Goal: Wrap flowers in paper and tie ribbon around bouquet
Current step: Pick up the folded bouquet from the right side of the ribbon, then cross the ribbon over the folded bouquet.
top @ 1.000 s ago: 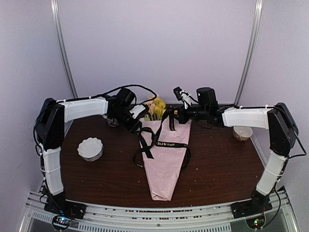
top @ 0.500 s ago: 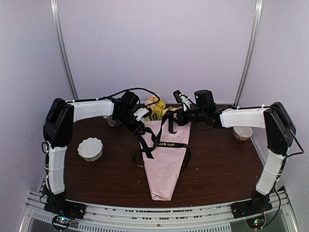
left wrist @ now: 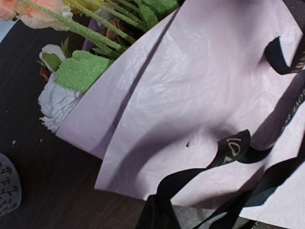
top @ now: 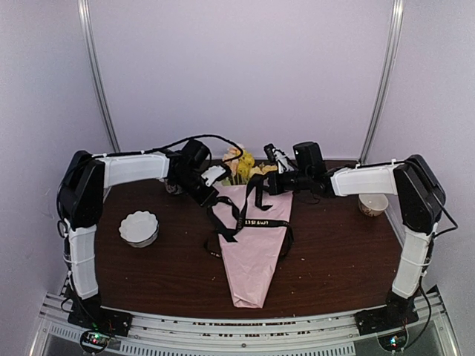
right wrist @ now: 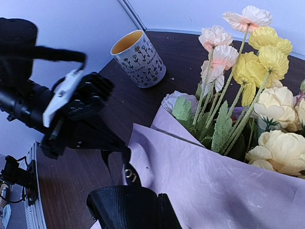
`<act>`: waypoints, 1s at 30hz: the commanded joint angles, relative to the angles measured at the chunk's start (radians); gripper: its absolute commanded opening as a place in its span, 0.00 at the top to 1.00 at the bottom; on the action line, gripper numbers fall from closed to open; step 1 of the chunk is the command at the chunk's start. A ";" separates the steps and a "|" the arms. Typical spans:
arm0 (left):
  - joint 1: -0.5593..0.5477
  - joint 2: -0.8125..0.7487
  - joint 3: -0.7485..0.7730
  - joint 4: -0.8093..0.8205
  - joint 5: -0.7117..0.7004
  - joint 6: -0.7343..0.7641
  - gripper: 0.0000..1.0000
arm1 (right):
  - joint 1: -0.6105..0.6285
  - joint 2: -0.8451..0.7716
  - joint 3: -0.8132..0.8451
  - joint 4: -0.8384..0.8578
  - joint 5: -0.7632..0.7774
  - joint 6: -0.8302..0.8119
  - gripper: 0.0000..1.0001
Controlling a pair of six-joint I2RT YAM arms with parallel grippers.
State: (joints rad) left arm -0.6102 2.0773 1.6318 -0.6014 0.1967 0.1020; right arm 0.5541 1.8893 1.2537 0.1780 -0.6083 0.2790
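Jaws of the left arm are closed on a strand of the ribbon (top: 260, 222) just left of the bouquet's (top: 251, 252) wide end, and the right jaws are closed on another strand lifted above the same end. Seen from above, the bouquet lies on the desk (top: 334, 252) between the arms, with the paper (top: 256, 267) tapering to a point toward the near edge and the flowers (top: 241, 162) poking out at the far end. The ribbon crosses the cone and loops off its left side. A white scalloped bowl (top: 139, 227) sits to the left, and a cup (top: 372, 204) stands well apart on the right. In the left wrist view, crinkled pink paper fills most of the picture, stems and a white bloom show at its upper left, and black ribbon runs across the sheet down to the dark fingertip at the bottom edge. In the right wrist view, yellow, peach and white blooms rise from the paper on the right. A patterned mug (right wrist: 138, 58) stands beyond them, and the left arm's head reaches in from the left.
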 commanded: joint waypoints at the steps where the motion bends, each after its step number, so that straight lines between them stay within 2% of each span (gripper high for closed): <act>1: -0.023 -0.192 -0.081 0.073 0.030 0.035 1.00 | -0.002 0.045 0.050 0.041 -0.036 0.089 1.00; 8: -0.045 -0.377 -0.171 0.166 0.126 0.039 1.00 | 0.002 0.104 0.093 0.015 -0.037 0.159 1.00; 14: -0.049 -0.473 -0.183 0.236 0.150 0.031 1.00 | 0.016 0.116 0.104 -0.117 -0.055 0.093 1.00; 24: -0.048 -0.476 -0.165 0.278 0.129 0.031 1.00 | 0.039 0.096 0.070 -0.378 -0.295 -0.002 1.00; 30: -0.049 -0.455 -0.176 0.292 0.145 0.024 1.00 | 0.093 0.095 0.069 -0.562 -0.393 -0.139 0.97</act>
State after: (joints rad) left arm -0.6582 1.6108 1.4612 -0.3668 0.3195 0.1257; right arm 0.6113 1.9938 1.3342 -0.2325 -0.8864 0.2420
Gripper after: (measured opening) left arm 0.010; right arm 0.014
